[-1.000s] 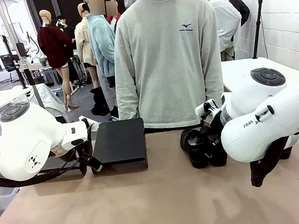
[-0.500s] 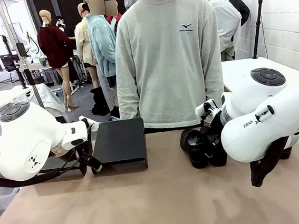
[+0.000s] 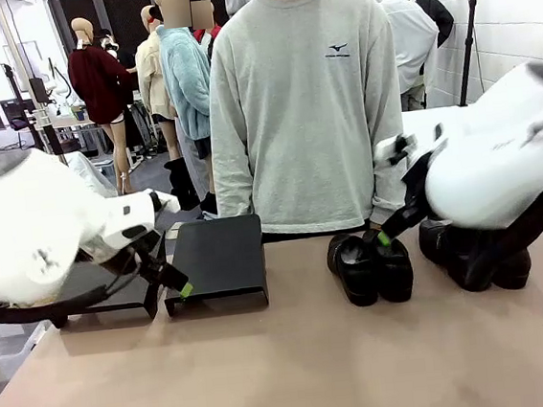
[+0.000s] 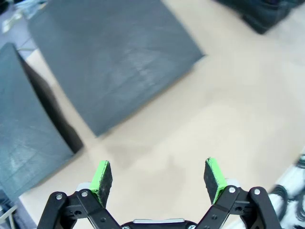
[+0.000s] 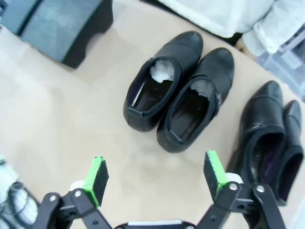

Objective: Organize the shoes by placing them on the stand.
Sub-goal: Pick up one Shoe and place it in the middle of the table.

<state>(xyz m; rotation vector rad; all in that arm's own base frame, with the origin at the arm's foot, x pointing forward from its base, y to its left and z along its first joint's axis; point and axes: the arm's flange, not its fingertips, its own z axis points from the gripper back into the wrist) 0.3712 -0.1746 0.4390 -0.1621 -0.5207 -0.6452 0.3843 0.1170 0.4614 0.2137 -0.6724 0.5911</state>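
A person [image 3: 305,104] in a grey top stands right at the far edge of the table [image 3: 288,375]. In front of them, on the left half, sits a flat black stand [image 3: 219,257]. A second stand [image 3: 117,293] is just beside it, farther left, and my left arm covers most of it. My big white right arm hangs in front of the right pair of shoes [image 3: 444,249], so from the front I see only part of them. The middle pair of shoes [image 3: 374,269] sits in plain sight, side by side and touching, with the toes toward the person. All four shoes are on the table, not on a stand.

My right claw [image 5: 155,160] is wide open and holds nothing. It hangs above the table, looking down. The middle pair lies just ahead of it, between the lines of its two green pads [image 5: 95,171], with bare table in between. Each of those two shoes has white paper [image 5: 163,71] stuffed in the toe. The right pair lies off to the side, past one finger. A corner of the stand shows on the other side.

My left claw [image 4: 157,167] is wide open too, and empty. It looks down at bare table, with both stands ahead of it, near but not touching.
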